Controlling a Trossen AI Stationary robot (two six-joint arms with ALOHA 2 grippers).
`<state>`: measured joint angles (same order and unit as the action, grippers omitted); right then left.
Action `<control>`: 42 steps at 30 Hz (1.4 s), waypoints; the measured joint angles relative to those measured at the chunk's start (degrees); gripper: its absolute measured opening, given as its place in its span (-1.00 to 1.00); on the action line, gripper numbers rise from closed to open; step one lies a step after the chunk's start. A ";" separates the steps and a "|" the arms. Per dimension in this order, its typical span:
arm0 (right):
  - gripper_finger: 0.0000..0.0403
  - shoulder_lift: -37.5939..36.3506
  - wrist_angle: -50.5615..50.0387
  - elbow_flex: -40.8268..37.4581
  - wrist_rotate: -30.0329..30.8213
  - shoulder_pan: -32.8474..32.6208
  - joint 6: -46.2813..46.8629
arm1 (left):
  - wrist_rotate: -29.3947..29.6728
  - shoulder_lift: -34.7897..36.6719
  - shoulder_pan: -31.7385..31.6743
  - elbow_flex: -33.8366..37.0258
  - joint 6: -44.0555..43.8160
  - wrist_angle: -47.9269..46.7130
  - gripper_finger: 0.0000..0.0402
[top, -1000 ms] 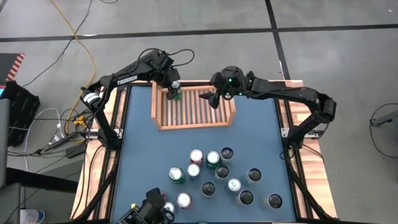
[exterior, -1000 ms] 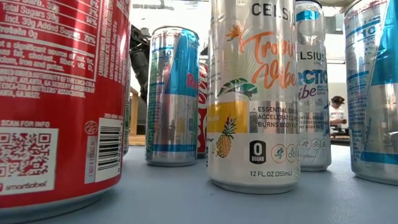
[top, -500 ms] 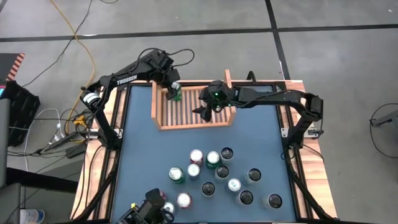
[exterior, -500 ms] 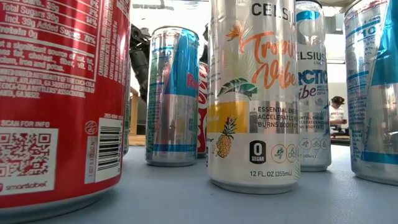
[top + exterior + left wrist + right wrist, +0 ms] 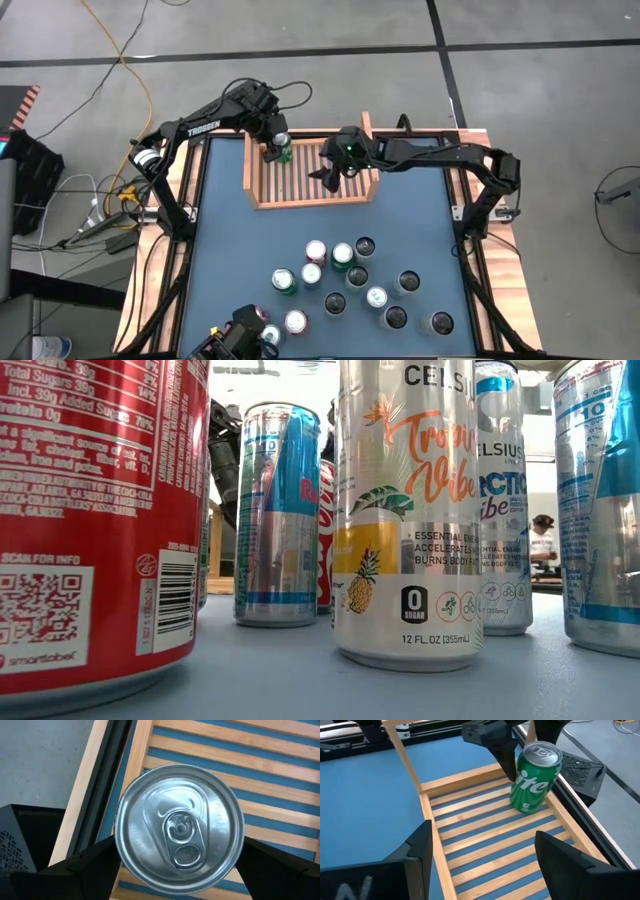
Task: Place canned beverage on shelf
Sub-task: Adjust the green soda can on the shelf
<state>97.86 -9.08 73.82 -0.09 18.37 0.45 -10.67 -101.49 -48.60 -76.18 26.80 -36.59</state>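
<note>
High view, against a second ago: the right hand [image 5: 331, 172] has swung in from the shelf's [image 5: 262, 195] far right corner and now hangs over the slats right of centre, fingers spread, holding nothing. The left hand [image 5: 275, 152] sits at the shelf's far left corner as before, but its fingers have eased wider. The green can [image 5: 283, 148] stands upright in that corner, same place as earlier.

Left wrist view: silver can top fills the frame, one dark finger [image 5: 85, 865] on either side of it; whether they touch the can cannot be told. Right wrist view: the can [image 5: 535, 776] stands on the slats beside the shelf's side wall, left hand's fingers [image 5: 507, 755] straddling its upper part.

Blue surface [image 5: 420, 215] with a wooden border. The shelf lies at the far middle edge. A cluster of upright cans [image 5: 355, 285] stands at the near half, well apart from the shelf. Grey floor around, cables at left. Low view: red can [image 5: 95, 520] close up, slim cans behind, a person [image 5: 543, 540] far back in the room.

Most of the shelf's slats are bare; a bare band of surface lies between shelf and cluster.
</note>
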 joint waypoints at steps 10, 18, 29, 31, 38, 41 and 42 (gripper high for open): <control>0.29 0.00 2.51 0.00 0.47 1.65 2.68 | 0.87 0.78 0.02 0.00 1.23 -0.49 0.74; 0.29 0.98 5.02 1.77 10.72 2.49 2.44 | 3.03 5.32 0.04 0.00 1.44 -0.04 0.74; 0.29 6.46 -20.12 12.96 24.58 6.68 0.15 | 3.64 20.44 1.69 0.02 -9.92 -1.66 0.74; 0.29 6.60 -23.37 13.18 26.25 7.33 0.08 | 4.71 23.29 2.26 0.02 -12.86 -3.68 0.74; 0.29 6.34 -29.40 13.33 27.27 8.79 0.09 | 20.89 28.04 3.60 1.23 -30.33 -11.37 0.74; 0.29 6.36 -31.19 13.33 27.31 9.21 -0.11 | 29.46 28.52 3.65 2.92 -32.30 -13.74 0.74; 0.29 6.36 -31.49 13.33 27.31 9.20 -0.14 | 31.51 28.52 3.64 3.75 -32.29 -13.77 0.74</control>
<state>104.22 -40.57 87.15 27.22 27.57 0.31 20.84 -72.97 -44.96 -72.44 -5.49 -50.36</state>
